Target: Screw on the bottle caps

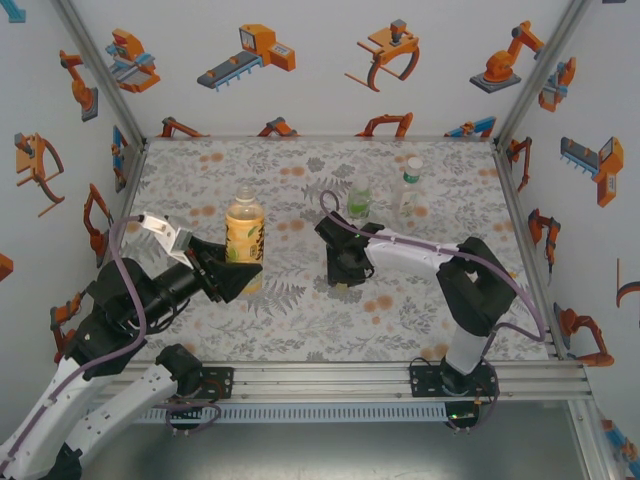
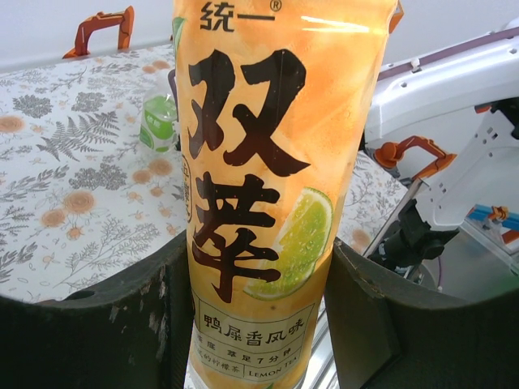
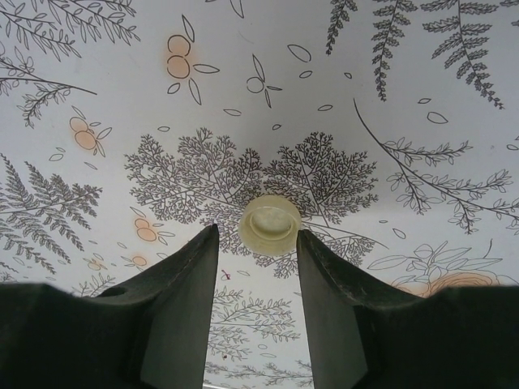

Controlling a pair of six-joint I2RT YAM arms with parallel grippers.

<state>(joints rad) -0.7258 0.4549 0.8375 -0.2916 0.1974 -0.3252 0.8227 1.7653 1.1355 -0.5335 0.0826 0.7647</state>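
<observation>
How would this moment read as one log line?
left tool: shut on amber bottle | right tool: open, at pale yellow cap lying on table | cap: not gripped

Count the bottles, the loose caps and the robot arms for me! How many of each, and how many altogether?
Bottles: 3 (orange bottle, green bottle, clear bottle)
Loose caps: 1 (pale cap)
Robot arms: 2 (left arm, right arm)
Total: 6
</observation>
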